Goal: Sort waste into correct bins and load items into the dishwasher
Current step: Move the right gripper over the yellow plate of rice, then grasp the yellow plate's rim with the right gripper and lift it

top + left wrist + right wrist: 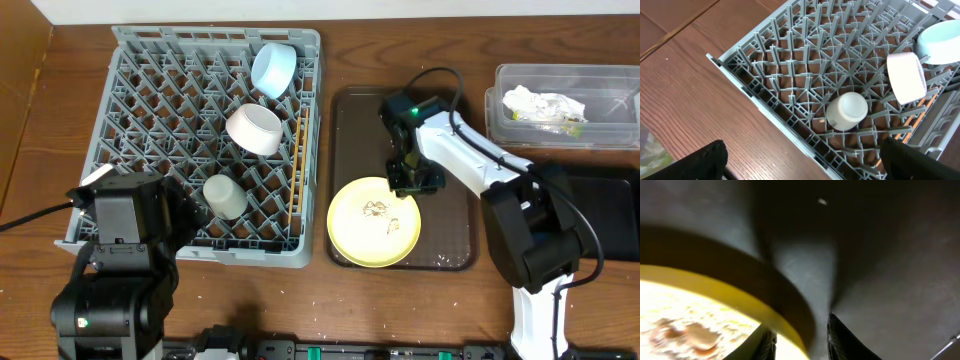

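Right gripper [412,181] at the far rim of the plate [373,222], which sits on the tray [452,215] with crumbs on it. Fingers [841,341] straddle the rim; can't tell if clamped. Left gripper [805,167] spread wide, holding nothing, over the rack [150,90] near corner. Cup [225,197] and two bowls racked.

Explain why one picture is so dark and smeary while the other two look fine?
Right wrist view: the camera sits very close to the yellow plate and the dark tray, so everything is blurred, the tray murky, the plate glaring bright. Left wrist view: evenly lit, the grey rack sharp throughout. Overhead view: even light, crisp, only faint shadows.
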Motion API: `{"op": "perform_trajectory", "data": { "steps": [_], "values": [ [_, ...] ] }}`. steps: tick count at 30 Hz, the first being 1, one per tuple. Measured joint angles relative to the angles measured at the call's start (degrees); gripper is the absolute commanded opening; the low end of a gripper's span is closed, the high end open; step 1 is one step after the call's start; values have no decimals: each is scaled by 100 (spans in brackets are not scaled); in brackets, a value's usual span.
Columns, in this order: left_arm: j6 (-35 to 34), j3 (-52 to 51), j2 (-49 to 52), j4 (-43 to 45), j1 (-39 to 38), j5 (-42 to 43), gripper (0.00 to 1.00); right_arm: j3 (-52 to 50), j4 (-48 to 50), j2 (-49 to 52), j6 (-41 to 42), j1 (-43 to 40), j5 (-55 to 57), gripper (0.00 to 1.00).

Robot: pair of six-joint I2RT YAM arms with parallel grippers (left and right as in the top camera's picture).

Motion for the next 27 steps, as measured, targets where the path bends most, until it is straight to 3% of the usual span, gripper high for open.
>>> {"op": "perform_trajectory", "data": {
  "steps": [11, 13, 16, 18, 21, 26, 27],
  "values": [
    [0, 0, -2, 0, 0, 2, 98, 28, -188, 0, 66, -496, 916, 33],
    [0, 0, -2, 0, 0, 2, 98, 127, -356, 0, 63, -669, 984, 31],
    [-2, 0, -2, 0, 0, 2, 98, 485, -756, 0, 50, -955, 1056, 19],
    [0, 0, -2, -2, 0, 2, 98, 824, -1051, 0, 31, -1064, 1027, 19],
    [0, 0, 0, -2, 0, 2, 98, 1340, -1327, 0, -101, -1086, 660, 24],
    [-2, 0, -2, -2, 0, 2, 98, 1818, -1303, -9, -527, -846, -520, 49],
    [0, 0, 0, -2, 0, 2, 98, 1827, -1261, -11, -544, -772, -640, 49]
  ]
}}
